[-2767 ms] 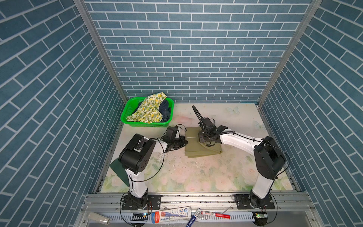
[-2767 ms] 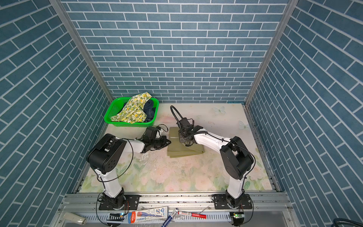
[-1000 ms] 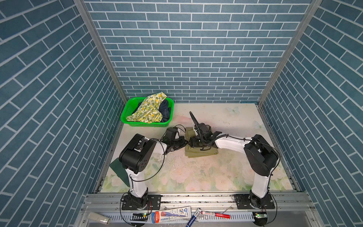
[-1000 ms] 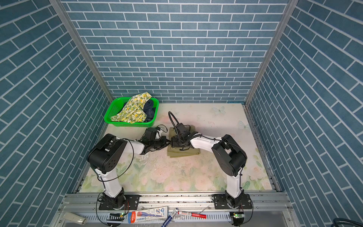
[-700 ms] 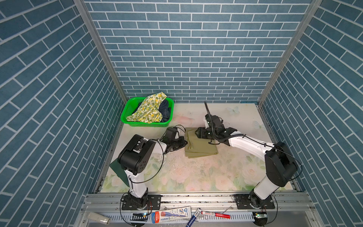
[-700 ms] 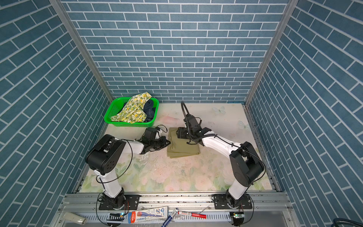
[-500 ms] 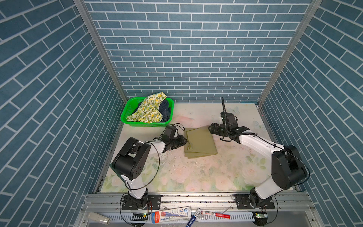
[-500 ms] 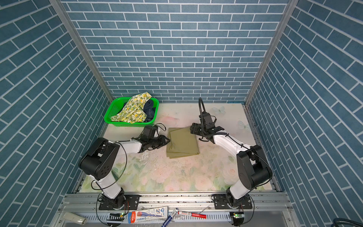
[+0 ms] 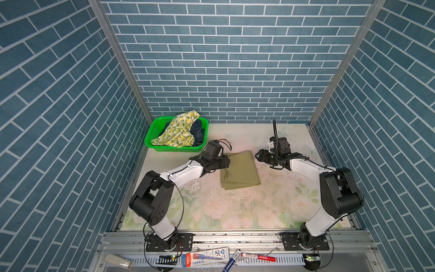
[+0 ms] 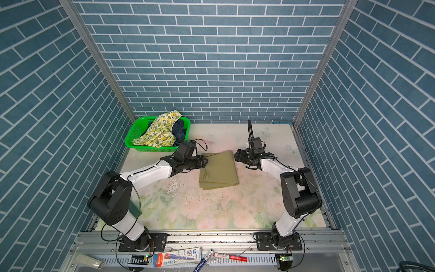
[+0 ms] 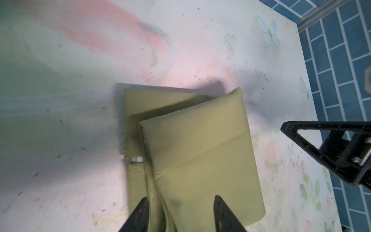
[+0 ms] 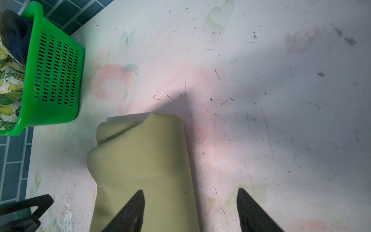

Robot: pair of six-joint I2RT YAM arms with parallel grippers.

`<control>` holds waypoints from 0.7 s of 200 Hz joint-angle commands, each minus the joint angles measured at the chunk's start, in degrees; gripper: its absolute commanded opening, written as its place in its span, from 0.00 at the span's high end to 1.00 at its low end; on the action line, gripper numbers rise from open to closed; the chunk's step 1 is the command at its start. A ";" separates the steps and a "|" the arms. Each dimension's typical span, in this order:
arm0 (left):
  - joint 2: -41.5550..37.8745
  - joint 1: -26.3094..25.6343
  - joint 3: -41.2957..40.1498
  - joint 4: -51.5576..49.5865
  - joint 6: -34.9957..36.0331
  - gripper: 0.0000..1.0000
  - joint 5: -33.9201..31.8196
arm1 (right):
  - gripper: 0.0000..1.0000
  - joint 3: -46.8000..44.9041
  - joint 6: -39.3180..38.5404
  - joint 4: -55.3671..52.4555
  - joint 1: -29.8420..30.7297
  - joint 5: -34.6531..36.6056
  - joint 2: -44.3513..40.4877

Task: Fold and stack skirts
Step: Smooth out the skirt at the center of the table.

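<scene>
The right arm point(image 9: 303, 166) now off the olive skirt point(image 9: 240, 170) — left jaws newly apart.

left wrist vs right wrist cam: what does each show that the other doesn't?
Left wrist only: a small white tag at a seam of the olive skirt. Right wrist only: the green basket holding the navy skirt and the lemon-print skirt. Both: the folded olive skirt, the floral table, and each arm's own open hand: left hand, right hand.

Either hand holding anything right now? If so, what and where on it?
Nothing is held: left hand open, jaws well above an edge of the folded olive-khaki cloth skirt, not pinching it; right hand open beside it.
</scene>
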 commanded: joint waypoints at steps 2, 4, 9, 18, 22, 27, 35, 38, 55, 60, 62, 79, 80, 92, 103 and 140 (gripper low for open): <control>4.56 -1.44 2.08 -7.31 3.32 0.54 -4.73 | 0.28 -0.30 -1.54 1.73 -0.23 -1.42 1.45; 4.89 -1.53 2.21 -7.41 3.37 0.55 -4.83 | 0.28 -0.22 -1.62 1.76 -0.20 -1.52 1.66; 5.65 -1.61 2.41 -7.52 3.38 0.57 -4.95 | 0.28 -0.06 -1.65 1.77 -0.19 -1.69 1.93; 7.00 -1.63 2.34 -7.61 3.43 0.63 -5.12 | 0.28 0.05 -1.70 1.85 -0.19 -1.75 2.52; 7.47 -1.62 2.33 -7.69 3.54 0.65 -5.37 | 0.28 0.23 -1.73 1.79 -0.25 -1.82 2.81; 7.99 -1.68 2.21 -7.69 3.66 0.67 -5.64 | 0.28 0.33 -1.74 1.78 -0.26 -1.95 3.10; 8.62 -1.74 1.87 -7.65 3.94 0.70 -6.37 | 0.28 0.33 -1.82 1.90 -0.25 -2.21 3.43; 8.87 -1.75 1.70 -7.61 4.01 0.71 -6.58 | 0.28 0.35 -1.87 1.94 -0.26 -2.30 3.53; 10.28 -1.71 1.65 -7.90 4.90 0.77 -7.39 | 0.29 0.67 -2.33 1.45 -0.25 -2.18 4.15; 10.67 -1.71 1.63 -8.00 5.08 0.79 -7.48 | 0.29 0.79 -2.50 1.28 -0.26 -2.10 4.33; 10.84 -1.71 1.63 -8.00 5.17 0.80 -7.60 | 0.29 0.84 -2.52 1.25 -0.23 -2.13 4.45; 11.97 -1.74 1.87 -8.09 5.50 0.88 -7.86 | 0.29 1.58 -3.05 0.82 -0.22 -2.09 5.25; 12.05 -1.77 1.88 -8.09 5.50 0.88 -7.91 | 0.29 1.63 -3.05 0.77 -0.24 -2.09 5.32; 12.76 -1.72 2.05 -8.29 5.83 0.93 -8.22 | 0.30 2.04 -3.22 0.63 -0.26 -2.47 6.04; 13.29 -1.71 2.00 -8.29 5.92 0.97 -8.30 | 0.30 2.45 -3.32 0.54 -0.19 -2.78 6.74; 14.70 -1.62 1.38 -7.79 6.15 1.00 -8.22 | 0.32 3.65 -4.68 1.74 -0.14 -5.56 9.55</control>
